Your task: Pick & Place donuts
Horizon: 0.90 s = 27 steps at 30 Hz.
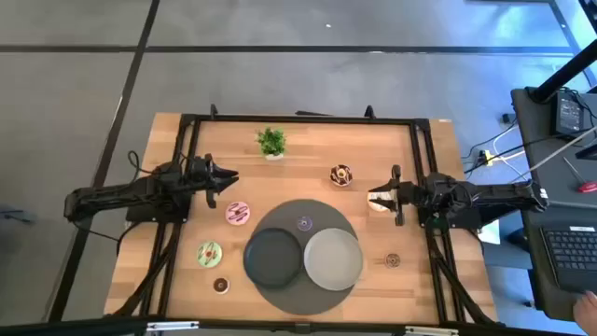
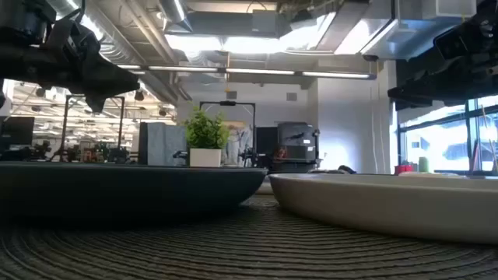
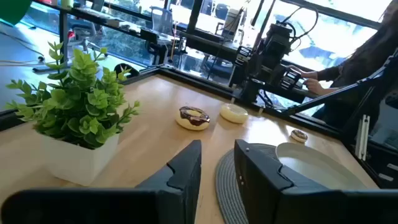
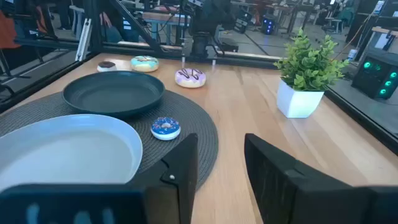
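Seven toy donuts lie flat on the table. In the high view the pink one (image 1: 237, 213), green one (image 1: 209, 252) and a tiny brown one (image 1: 220, 286) are on the left. The chocolate one (image 1: 341, 175) and white one (image 1: 378, 203) are on the right, with another tiny brown one (image 1: 393, 260). A tiny purple donut (image 1: 304, 223) rests on the round mat. My left gripper (image 1: 231, 177) hangs open above the wood beyond the pink donut. My right gripper (image 1: 375, 198) is open too, raised over the white donut, which its wrist view does not show.
A round dark mat (image 1: 300, 301) carries a dark plate (image 1: 272, 257) and a light grey plate (image 1: 332, 259). A small potted plant (image 1: 271, 142) stands near the far edge. A black frame rail (image 1: 298, 119) borders the table. A person's hand (image 3: 309, 73) shows beyond the right side.
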Each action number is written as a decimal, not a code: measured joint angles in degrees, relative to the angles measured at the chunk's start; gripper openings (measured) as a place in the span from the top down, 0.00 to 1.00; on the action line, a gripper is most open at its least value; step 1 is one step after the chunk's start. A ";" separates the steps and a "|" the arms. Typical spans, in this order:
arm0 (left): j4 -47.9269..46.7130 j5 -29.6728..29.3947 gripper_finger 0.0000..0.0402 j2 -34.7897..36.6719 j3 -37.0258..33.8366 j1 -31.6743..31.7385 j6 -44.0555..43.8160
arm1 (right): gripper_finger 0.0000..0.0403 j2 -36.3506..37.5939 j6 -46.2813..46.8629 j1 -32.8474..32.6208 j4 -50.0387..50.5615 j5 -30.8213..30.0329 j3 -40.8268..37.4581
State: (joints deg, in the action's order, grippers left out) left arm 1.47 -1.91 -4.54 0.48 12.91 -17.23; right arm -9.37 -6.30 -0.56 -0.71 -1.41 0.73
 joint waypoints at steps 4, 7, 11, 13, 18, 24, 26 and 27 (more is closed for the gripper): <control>-0.01 0.00 0.77 -0.01 -0.01 0.00 0.00 | 0.67 -0.01 0.00 0.00 0.00 -0.01 -0.01; 0.00 -0.02 0.77 -0.01 0.01 0.00 0.00 | 0.67 0.00 0.02 0.00 0.00 -0.02 0.00; 0.01 0.00 0.76 0.00 0.01 0.00 0.00 | 0.67 -0.01 0.01 0.00 0.00 0.00 -0.01; 0.00 -0.01 0.76 -0.01 -0.01 0.00 0.00 | 0.67 0.00 0.01 0.00 0.00 0.00 -0.01; -0.01 -0.01 0.77 -0.02 0.00 0.00 0.00 | 0.67 -0.02 0.00 0.00 0.00 -0.02 0.00; 0.01 -0.02 0.77 -0.02 -0.01 0.00 0.00 | 0.67 0.00 0.02 0.00 0.00 0.00 0.00; 0.00 -0.01 0.77 -0.02 -0.01 0.00 0.00 | 0.67 0.00 0.00 0.00 0.00 0.00 0.00; -0.01 0.00 0.77 -0.02 0.01 0.00 0.00 | 0.67 0.00 0.00 0.00 0.00 0.00 0.00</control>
State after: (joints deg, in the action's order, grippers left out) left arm 1.45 -1.91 -4.55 0.49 12.91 -17.23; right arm -9.37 -6.31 -0.56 -0.71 -1.41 0.73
